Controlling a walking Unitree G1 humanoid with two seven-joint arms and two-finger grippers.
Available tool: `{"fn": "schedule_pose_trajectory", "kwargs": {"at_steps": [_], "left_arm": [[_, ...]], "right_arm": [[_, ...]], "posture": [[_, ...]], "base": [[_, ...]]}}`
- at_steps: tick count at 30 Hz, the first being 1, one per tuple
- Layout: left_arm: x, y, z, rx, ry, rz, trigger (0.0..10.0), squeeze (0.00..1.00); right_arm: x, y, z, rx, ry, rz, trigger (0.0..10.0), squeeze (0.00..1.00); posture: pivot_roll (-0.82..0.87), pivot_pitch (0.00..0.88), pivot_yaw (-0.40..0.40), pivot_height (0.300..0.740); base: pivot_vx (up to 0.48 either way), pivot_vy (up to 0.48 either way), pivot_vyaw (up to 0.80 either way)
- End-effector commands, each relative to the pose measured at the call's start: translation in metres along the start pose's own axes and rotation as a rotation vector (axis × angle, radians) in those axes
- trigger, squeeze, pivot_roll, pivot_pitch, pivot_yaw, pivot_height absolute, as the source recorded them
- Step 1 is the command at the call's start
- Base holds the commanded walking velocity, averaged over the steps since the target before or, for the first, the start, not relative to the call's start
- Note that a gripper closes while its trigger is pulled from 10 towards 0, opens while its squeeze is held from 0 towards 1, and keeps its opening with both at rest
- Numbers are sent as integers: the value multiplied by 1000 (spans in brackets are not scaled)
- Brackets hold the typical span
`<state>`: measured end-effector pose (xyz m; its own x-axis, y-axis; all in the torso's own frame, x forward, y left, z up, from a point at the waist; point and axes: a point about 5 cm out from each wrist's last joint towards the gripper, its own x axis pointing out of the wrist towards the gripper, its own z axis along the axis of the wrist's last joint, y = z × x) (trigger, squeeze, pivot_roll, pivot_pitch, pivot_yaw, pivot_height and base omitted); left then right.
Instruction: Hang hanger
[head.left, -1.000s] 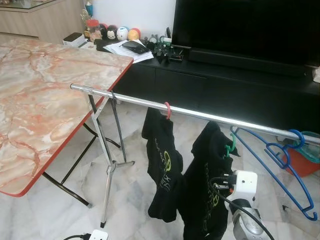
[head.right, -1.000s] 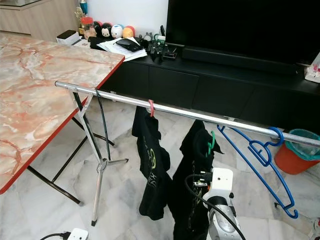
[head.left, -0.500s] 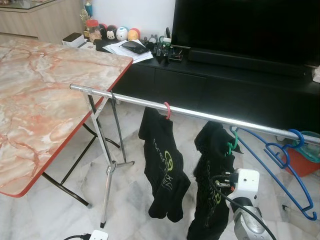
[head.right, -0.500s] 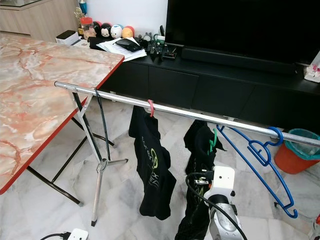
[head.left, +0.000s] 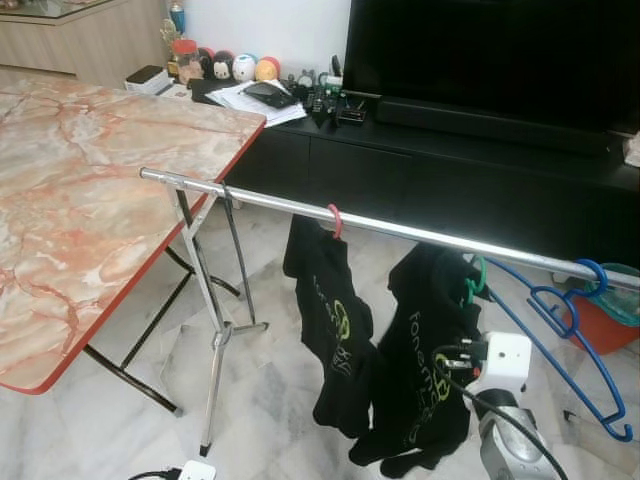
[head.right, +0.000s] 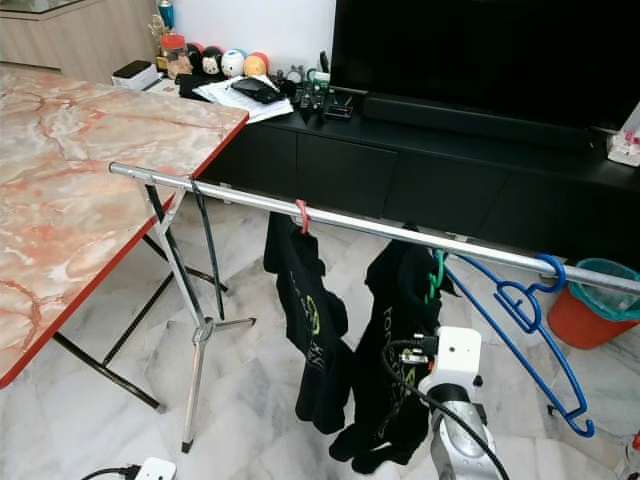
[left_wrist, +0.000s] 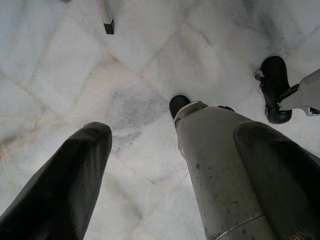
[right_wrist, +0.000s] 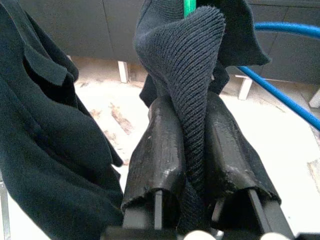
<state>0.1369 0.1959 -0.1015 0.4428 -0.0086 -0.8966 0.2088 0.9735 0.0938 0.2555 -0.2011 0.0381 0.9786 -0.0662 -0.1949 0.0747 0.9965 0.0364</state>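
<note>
a white marble floor (head.left: 120, 420) lies under a silver rail (head.left: 400, 228) that runs in front of a black tv cabinet (head.left: 450, 170). the right hand (right_wrist: 189, 125) is clenched on the collar of a black shirt (head.left: 425, 350) on a green hanger (head.left: 476, 278), whose hook sits just under the rail, between a red-hangered shirt (head.left: 330, 320) on the left and a blue hanger (head.left: 560, 320) on the right. the left hand (left_wrist: 172, 165) hangs released over the floor.

Floor (head.left: 110, 420): pale grey-veined marble tiles. Folding surface (head.left: 70, 200): pink-orange marble pattern, red edge, black legs, at the left. Low black TV cabinet (head.left: 430, 175) along the far wall, carrying a large dark screen (head.left: 490, 50), papers (head.left: 255, 100), small round toy figures (head.left: 235, 68) and clutter. White wall (head.left: 265, 30) behind. Light wood cabinet (head.left: 85, 40) at far left. Orange bin (head.right: 590, 305) with teal liner at right.
</note>
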Motion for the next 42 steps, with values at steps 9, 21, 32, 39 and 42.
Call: {"fn": "schedule_pose_trajectory", "kwargs": {"at_steps": [9, 21, 32, 39, 42], "left_arm": [[-1, -9, -12, -36, 54, -28, 10000, 0], [0, 2, -3, 1, 44, -15, 10000, 0], [-1, 9, -1, 25, 43, -6, 10000, 0], [-1, 9, -1, 26, 43, -4, 10000, 0], [-1, 9, -1, 19, 43, -3, 10000, 0]], "right_arm": [[14, 2, 16, 7, -54, 0, 10000, 0], [25, 15, 19, 40, -71, 1, 10000, 0], [26, 20, 13, 61, -70, -13, 10000, 0], [25, 19, 10, 60, -65, -17, 10000, 0], [26, 20, 9, 61, -66, -15, 10000, 0]], "posture": [[-111, 0, -74, 740], [-125, 0, -14, 740], [-128, 0, 16, 740], [-121, 0, 16, 740], [-122, 0, 13, 740]], "base": [[0, 0, -483], [-126, 0, 0], [-302, 0, 0], [-319, 0, 0], [-320, 0, 0]]}}
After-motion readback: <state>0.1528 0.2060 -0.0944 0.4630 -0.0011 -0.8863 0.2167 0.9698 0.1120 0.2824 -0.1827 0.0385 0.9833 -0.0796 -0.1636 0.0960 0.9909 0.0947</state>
